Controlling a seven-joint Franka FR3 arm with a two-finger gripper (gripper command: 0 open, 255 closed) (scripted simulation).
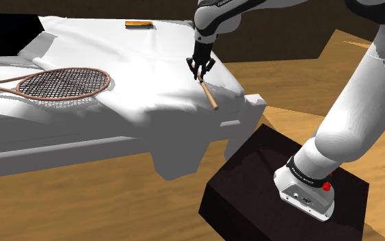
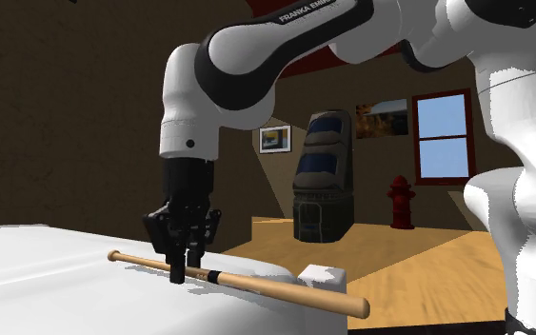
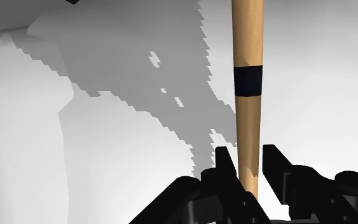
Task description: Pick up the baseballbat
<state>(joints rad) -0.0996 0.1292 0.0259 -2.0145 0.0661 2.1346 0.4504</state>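
Observation:
A wooden baseball bat (image 1: 210,96) with a black band lies near the corner of the white bed (image 1: 136,61), its thick end toward the stand. In the second exterior view the baseball bat (image 2: 285,290) slants across the bed (image 2: 47,276), and the black gripper (image 2: 184,271) comes straight down on its thin handle part. The gripper (image 1: 201,70) hangs from the arm above the bat's far end. In the wrist view the two fingers of the gripper (image 3: 248,167) stand open on both sides of the bat (image 3: 247,51). I cannot tell whether the bat is off the bed.
A tennis racket (image 1: 61,83) lies on the bed at the shoulder view's left, and a small brown flat object (image 1: 138,24) sits at the far edge. The dark stand (image 1: 280,185) is on the wooden floor. A dark cabinet (image 2: 325,176) and a red hydrant (image 2: 401,202) stand far off.

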